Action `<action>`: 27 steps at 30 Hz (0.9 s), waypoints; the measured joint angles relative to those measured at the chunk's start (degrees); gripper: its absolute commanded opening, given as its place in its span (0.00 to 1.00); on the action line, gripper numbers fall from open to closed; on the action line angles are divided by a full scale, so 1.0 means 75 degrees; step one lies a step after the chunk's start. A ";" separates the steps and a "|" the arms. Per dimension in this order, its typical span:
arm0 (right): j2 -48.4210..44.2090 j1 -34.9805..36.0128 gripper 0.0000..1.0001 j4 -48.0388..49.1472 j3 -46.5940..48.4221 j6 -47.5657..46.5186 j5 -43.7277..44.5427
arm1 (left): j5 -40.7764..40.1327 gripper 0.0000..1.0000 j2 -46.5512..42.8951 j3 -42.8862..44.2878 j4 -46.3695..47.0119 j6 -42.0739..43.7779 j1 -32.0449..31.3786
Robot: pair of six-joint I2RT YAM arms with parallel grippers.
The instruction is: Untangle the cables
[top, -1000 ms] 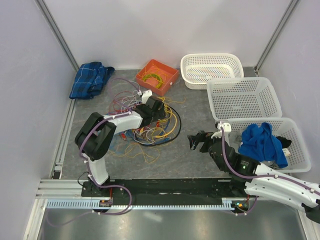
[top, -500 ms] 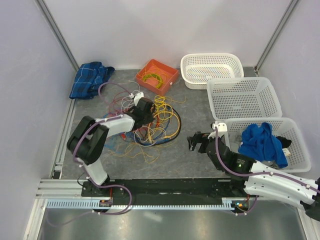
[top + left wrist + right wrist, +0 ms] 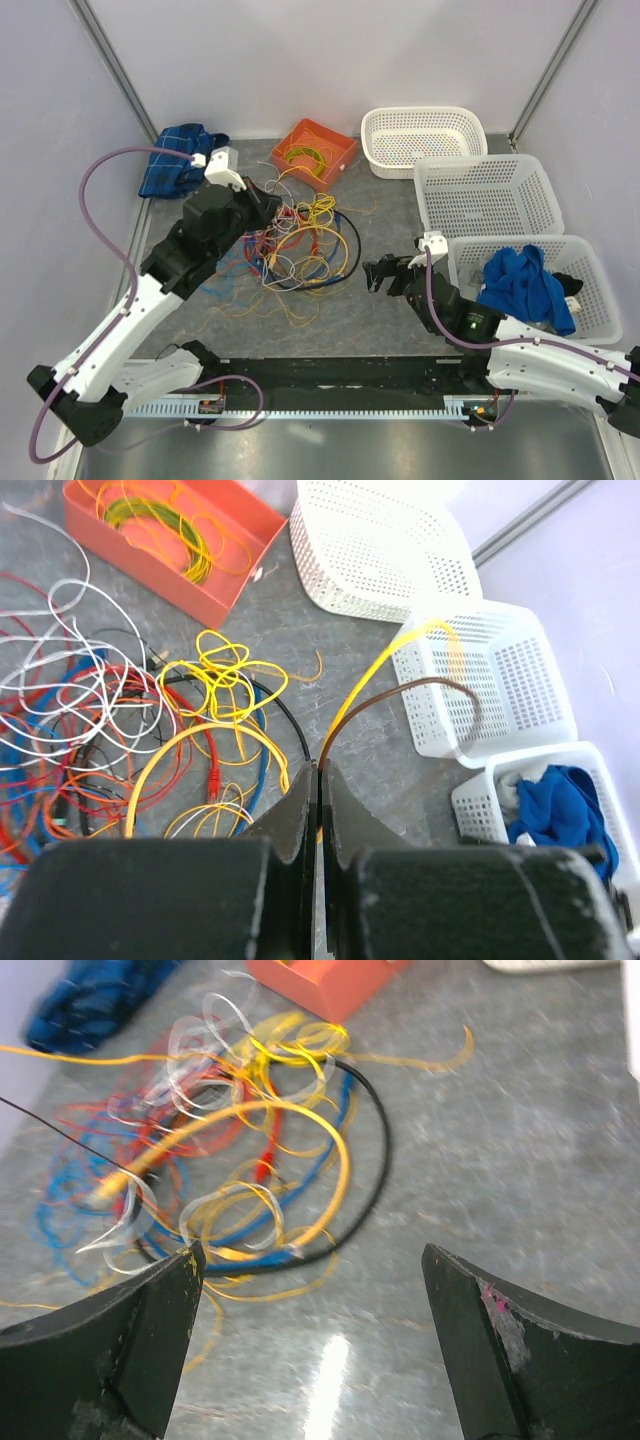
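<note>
The cables (image 3: 300, 250) lie in a loose tangle of yellow, orange, red, blue, white and black on the grey table, and show in the left wrist view (image 3: 150, 730) and, blurred, in the right wrist view (image 3: 240, 1150). My left gripper (image 3: 266, 205) hangs over the pile's left edge. Its jaws (image 3: 320, 768) are shut on a yellow-orange cable (image 3: 400, 645) that arcs up from the tips, with a brown strand beside it. My right gripper (image 3: 375, 275) hangs above the table to the right of the pile, open (image 3: 312, 1255), with nothing between its fingers.
An orange tray (image 3: 343, 167) with a coiled yellow-green cable stands behind the pile. Three white baskets line the right side (image 3: 422, 118) (image 3: 487, 160); the nearest one (image 3: 600, 275) holds a blue cloth. Another blue cloth (image 3: 180, 158) lies at the back left.
My left gripper went from open to shut on the yellow-orange cable, then rose and pulled back to the left, dragging strands with it. My right gripper edged left, still open.
</note>
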 measured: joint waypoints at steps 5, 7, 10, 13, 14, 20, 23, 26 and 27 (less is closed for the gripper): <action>-0.0085 0.0000 0.98 0.0726 0.0210 -0.0539 -0.0685 | 0.0009 0.02 -0.0460 0.0047 -0.0851 0.0414 0.0000; -0.0029 0.0000 0.98 0.0985 0.0341 -0.0778 -0.1040 | 0.0050 0.02 -0.0458 0.0050 -0.1040 0.0525 0.0000; 0.0408 0.0000 0.97 0.1574 0.0769 -0.1131 -0.1734 | 0.0210 0.02 -0.0396 0.0122 -0.1276 0.0595 0.0000; 0.1058 0.0000 0.96 0.1918 0.1067 -0.1320 -0.2174 | 0.0423 0.02 -0.0210 0.0557 -0.1431 0.0632 0.0000; 0.1297 0.0000 0.96 0.2060 0.1172 -0.1396 -0.2334 | 0.0507 0.02 -0.0154 0.0758 -0.1486 0.0641 0.0000; 0.2684 0.0000 0.97 0.2486 0.1888 -0.1996 -0.2736 | 0.0752 0.02 -0.0093 0.1923 -0.1536 0.0749 0.0000; 0.3171 0.0003 0.98 0.2719 0.2122 -0.2369 -0.2646 | 0.0793 0.02 -0.0105 0.2288 -0.1536 0.0790 0.0000; 0.3579 0.0000 0.98 0.3095 0.2171 -0.2722 -0.2381 | 0.0883 0.02 -0.0111 0.2442 -0.1542 0.0810 0.0000; 0.3716 0.0000 0.98 0.3258 0.2174 -0.2847 -0.2299 | 0.0935 0.02 -0.0108 0.2457 -0.1542 0.0813 0.0000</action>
